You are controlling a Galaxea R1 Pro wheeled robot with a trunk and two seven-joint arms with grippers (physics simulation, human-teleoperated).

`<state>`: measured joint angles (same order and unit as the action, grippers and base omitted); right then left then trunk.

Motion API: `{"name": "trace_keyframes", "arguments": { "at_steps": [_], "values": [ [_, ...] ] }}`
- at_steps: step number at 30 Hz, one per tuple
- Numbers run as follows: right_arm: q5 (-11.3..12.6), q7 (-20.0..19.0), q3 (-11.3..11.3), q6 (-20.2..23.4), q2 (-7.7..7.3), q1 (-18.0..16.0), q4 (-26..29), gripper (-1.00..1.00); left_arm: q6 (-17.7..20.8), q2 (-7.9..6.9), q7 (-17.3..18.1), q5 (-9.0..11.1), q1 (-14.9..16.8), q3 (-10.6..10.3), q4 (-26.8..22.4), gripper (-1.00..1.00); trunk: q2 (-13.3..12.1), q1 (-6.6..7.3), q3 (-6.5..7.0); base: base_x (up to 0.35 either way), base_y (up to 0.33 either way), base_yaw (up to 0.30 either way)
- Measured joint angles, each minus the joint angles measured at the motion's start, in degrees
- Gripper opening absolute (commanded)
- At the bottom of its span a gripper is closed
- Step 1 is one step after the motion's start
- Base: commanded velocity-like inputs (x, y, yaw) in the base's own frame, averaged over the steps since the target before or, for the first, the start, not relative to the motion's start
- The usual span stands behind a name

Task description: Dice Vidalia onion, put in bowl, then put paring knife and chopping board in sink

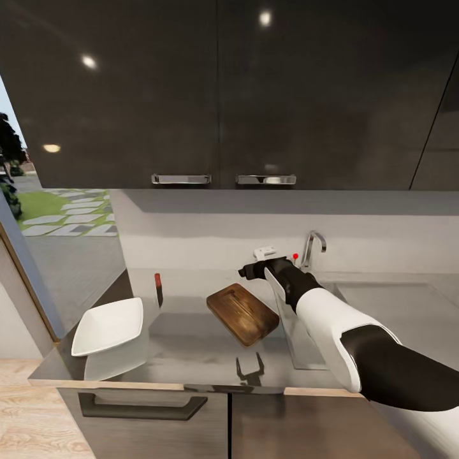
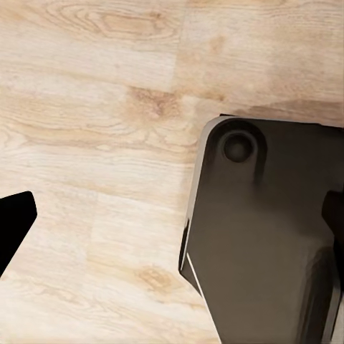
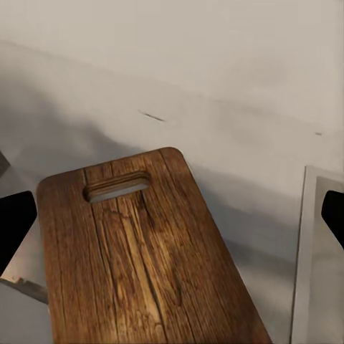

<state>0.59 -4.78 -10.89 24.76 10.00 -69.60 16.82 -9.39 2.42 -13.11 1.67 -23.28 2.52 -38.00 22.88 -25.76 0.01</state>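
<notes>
Board of dark-brown wood with a slot handle [image 1: 243,313] lies just below your spread, empty right gripper [image 1: 250,270], white square bowl [image 1: 108,326] well left on the grey worktop [image 1: 191,357].

The robot's right arm [image 1: 357,344] wore a glossy white shell over its forearm, rounded and tapering, between matte black sections at the elbow end and at the wrist. A black gripper [image 1: 255,271] with blocky dark fingers capped it, topped by what looked like a small white bracket. Black fingertip wedges [image 3: 14,229] edged the right wrist view. The dark grey, rounded-cornered base plate [image 2: 265,236] carried a circular recess.
</notes>
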Motion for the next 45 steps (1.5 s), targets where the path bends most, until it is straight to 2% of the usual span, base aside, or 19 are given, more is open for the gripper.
{"name": "trace_keyframes", "arguments": {
  "at_steps": [16, 18, 26, 33, 45],
  "values": [
    [-0.08, -0.11, -0.06, 0.01, 0.00, 0.03, -0.06, 1.00, -0.06, 0.00, 0.00, 0.00, -0.04, 0.00, 0.42, 1.00, -0.07, 0.01, -0.90, 0.043, 0.067, 0.000],
    [-0.48, -0.16, -0.10, 0.04, 0.00, 0.03, -0.08, 1.00, -0.06, 0.00, 0.00, 0.00, -0.04, 0.00, 0.44, 1.00, -0.08, 0.01, -0.94, 0.002, 0.002, 0.000],
    [-5.31, -0.81, -0.23, 0.14, 0.00, 0.04, -0.12, 1.00, -0.06, 0.12, 0.00, 0.00, 0.00, 0.00, 0.45, 1.00, -0.08, 0.01, -0.97, 0.000, 0.000, 0.000],
    [-6.36, -3.74, -0.26, 0.18, 0.00, 0.05, -0.34, 1.00, -0.06, 0.18, 0.00, 0.00, 0.00, 0.00, 0.48, 1.00, -0.07, 0.02, -0.98, 0.045, 0.001, 0.000],
    [-6.74, -4.29, -0.39, 0.01, -0.01, 0.07, -2.84, 1.00, -0.06, 0.18, 0.01, 0.00, 0.00, 0.01, 0.88, 1.00, -0.08, 0.03, -0.97, 0.162, 0.108, 0.000]
  ]
}}
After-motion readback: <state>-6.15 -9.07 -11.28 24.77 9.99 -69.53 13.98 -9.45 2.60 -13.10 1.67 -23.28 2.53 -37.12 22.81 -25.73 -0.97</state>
